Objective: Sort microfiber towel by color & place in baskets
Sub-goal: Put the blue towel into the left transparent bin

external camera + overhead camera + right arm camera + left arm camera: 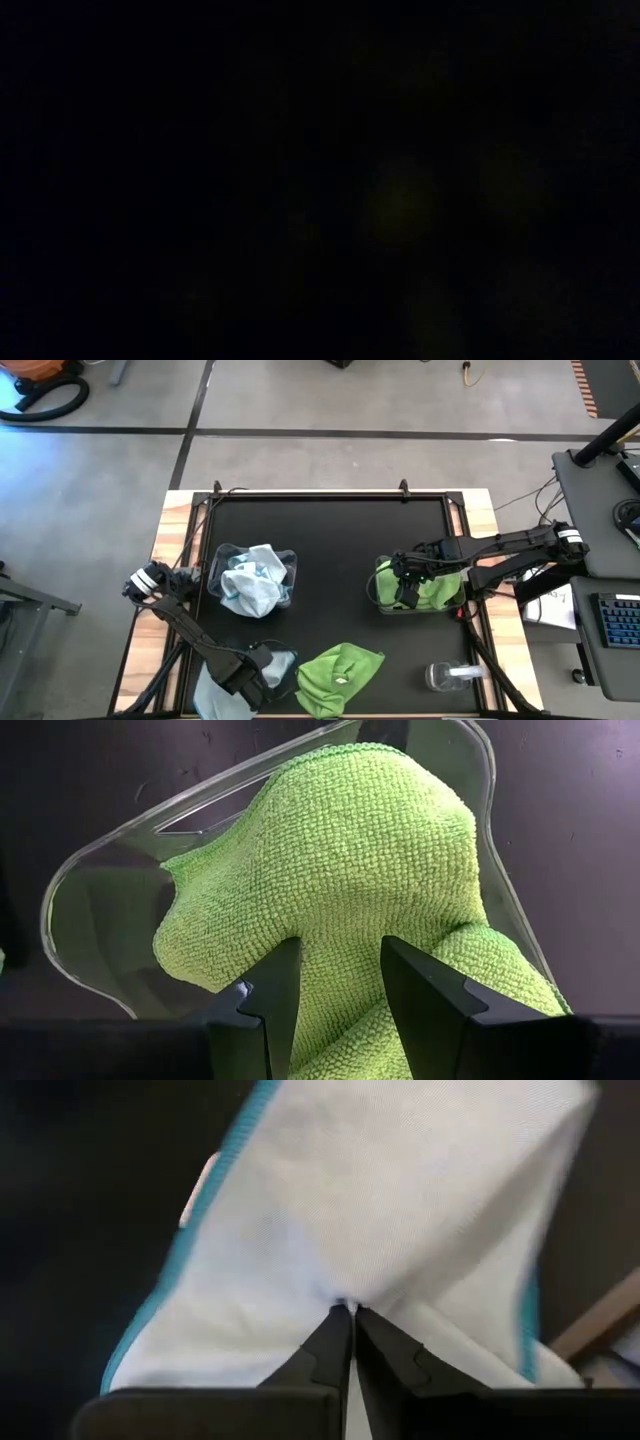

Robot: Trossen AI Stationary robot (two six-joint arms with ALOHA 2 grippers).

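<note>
A pale blue towel (214, 694) sits at the table's near edge, left of centre, and fills the left wrist view (400, 1200). My left gripper (263, 671) (347, 1312) is shut on it. The left basket (288, 563) holds crumpled pale blue towels (251, 580). The right basket (462, 598) (90, 900) holds a lime green towel (436, 590) (340, 860). My right gripper (404, 586) (340, 975) is open over it, with a hump of the cloth between its fingers. Another green towel (340, 668) lies bunched on the mat near the near edge. The low view is dark. My left gripper pinches the pale blue towel between its two fingertips (332, 1342) at a gathered fold (345, 1292) in from the teal-hemmed edges. The cloth spreads out beyond the tips; one layer or several, I cannot tell. Whether my right gripper's fingers (275, 990) touch the green towel, I cannot tell.
A small clear round container with a white part (449, 677) lies near the near right corner. The black mat (330, 530) is bare between and beyond the baskets. Wooden table edges (172, 530) frame the mat, and a desk with a keyboard (615, 615) stands to the right.
</note>
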